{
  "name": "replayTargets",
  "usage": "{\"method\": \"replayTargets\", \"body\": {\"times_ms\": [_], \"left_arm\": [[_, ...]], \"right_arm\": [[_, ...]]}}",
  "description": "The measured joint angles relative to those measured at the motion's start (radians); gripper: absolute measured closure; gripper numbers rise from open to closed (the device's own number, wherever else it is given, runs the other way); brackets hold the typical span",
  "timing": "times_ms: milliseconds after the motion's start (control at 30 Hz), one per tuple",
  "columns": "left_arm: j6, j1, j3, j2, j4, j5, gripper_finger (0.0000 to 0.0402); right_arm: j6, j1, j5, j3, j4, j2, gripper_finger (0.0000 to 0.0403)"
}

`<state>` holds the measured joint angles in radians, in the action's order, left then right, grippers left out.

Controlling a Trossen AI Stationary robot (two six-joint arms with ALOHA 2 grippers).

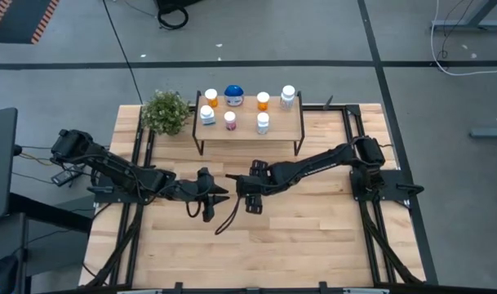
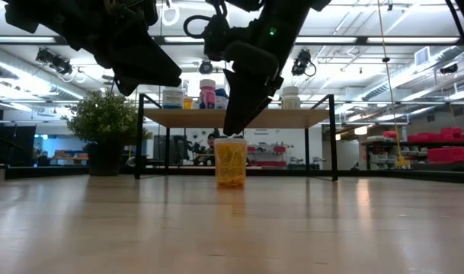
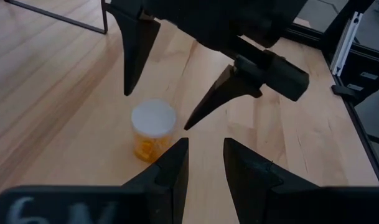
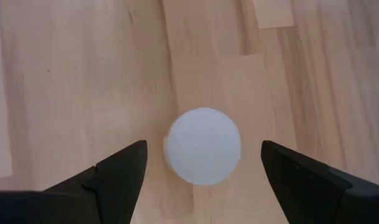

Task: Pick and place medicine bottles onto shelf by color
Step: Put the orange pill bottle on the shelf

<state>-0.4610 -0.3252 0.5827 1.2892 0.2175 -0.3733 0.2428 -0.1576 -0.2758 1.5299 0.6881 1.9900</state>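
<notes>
On the bench, a single orange bottle with a white cap stands upright on the bare wood near the middle, well forward of the shelf and apart from it. The right hand hangs directly over this bottle with its two fingers spread wide, one on each side of the cap and neither touching it; in the low view its dark fingertips point down just above the cap. The left hand sits close by on the other side of the bottle, its fingers a little apart with a narrow gap between them and nothing in it; from its wrist camera the bottle shows just beyond its tips, with the right hand's spread fingers above it. In the high view the two hands, left and right, nearly meet at the centre of the bench. The shelf stands at the bench's far edge, carrying seven bottles in two rows, among them a wider one with a blue lid, two orange ones and one pink one. A green potted plant stands just beside the shelf toward the far left corner of the bench.
</notes>
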Motion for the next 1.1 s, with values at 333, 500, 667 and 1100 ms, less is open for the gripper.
{"method": "replayTargets", "body": {"times_ms": [333, 500, 667, 1100], "left_arm": [[-0.001, 0.0, 0.0, 0.0, 0.0, 0.0, 0.0294], [-0.001, 0.0, 0.0, 0.0, -0.001, 0.0, 0.0294], [-0.001, 0.0, 0.0, 0.0, -0.007, 0.0, 0.0294], [-0.007, 0.0, 0.0, 0.0, -0.007, 0.0, 0.0294]], "right_arm": [[0.0, 0.02, 0.059, -0.015, -0.02, 0.0, 0.0079], [0.006, 0.024, 0.061, -0.058, -0.029, 0.0, 0.0079], [0.02, 0.023, 0.061, -0.081, -0.035, 0.0, 0.0079], [0.0, 0.011, 0.068, -0.081, -0.094, 0.0, 0.0079]]}}
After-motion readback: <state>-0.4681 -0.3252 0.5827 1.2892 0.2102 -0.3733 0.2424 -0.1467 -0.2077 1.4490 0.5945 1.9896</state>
